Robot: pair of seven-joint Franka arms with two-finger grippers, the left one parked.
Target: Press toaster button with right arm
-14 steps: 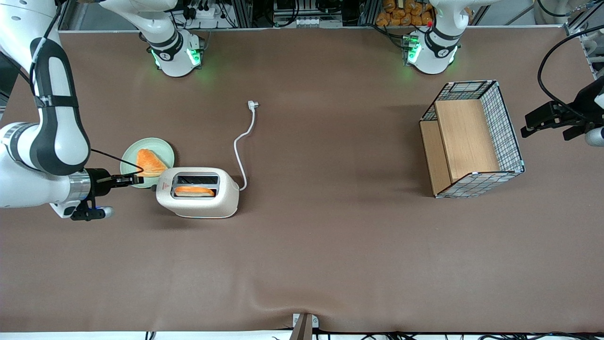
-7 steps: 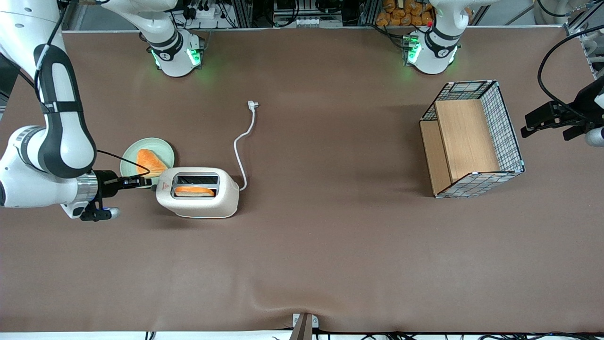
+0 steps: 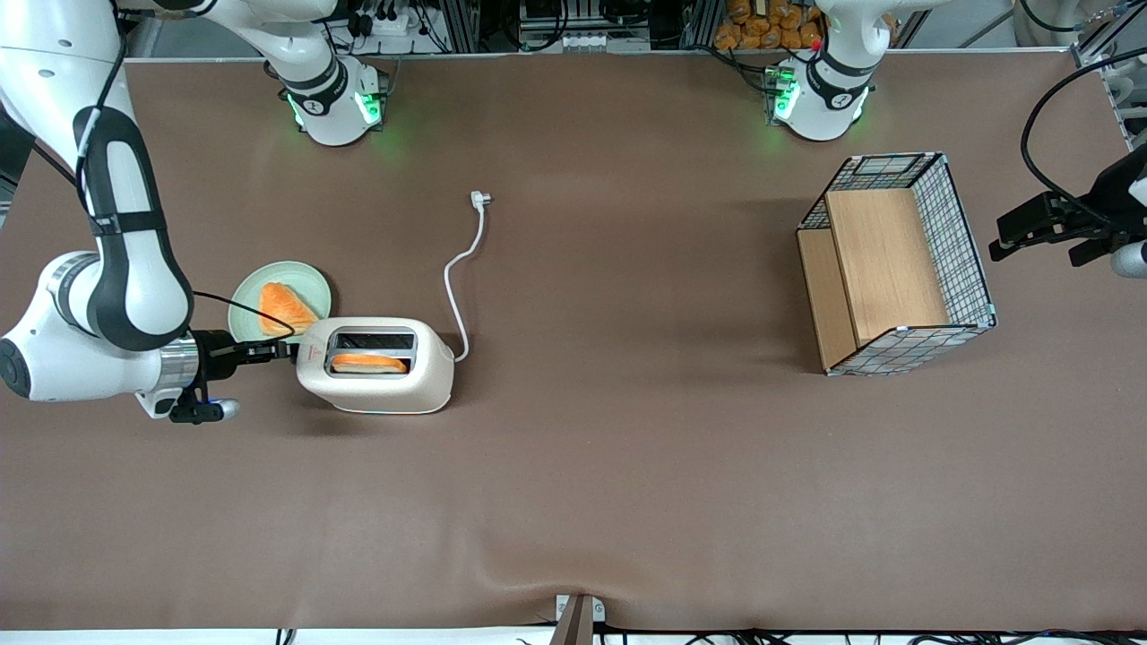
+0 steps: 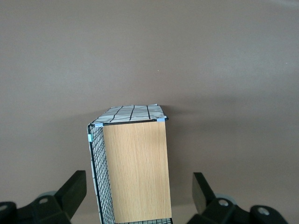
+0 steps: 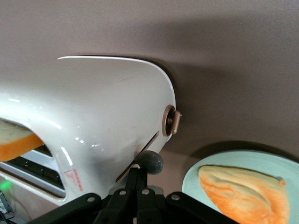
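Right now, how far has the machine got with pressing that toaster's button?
Bread already sits in one slot of the toaster. The right arm has its claw shut, its tips right at the toaster button on the narrow end beside the green plate. Whether the button is pushed down yet, I cannot tell.

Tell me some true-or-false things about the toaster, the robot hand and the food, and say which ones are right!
1. A slice of bread sits in one slot of the toaster. True.
2. The hand is at the toaster's narrow end, by the toaster button. True.
3. The green plate has nothing on it. False: a piece of toast lies on it.
4. The hand is wide open. False: its fingers are together.
5. The wire basket stands beside the toaster. False: it stands toward the parked arm's end.
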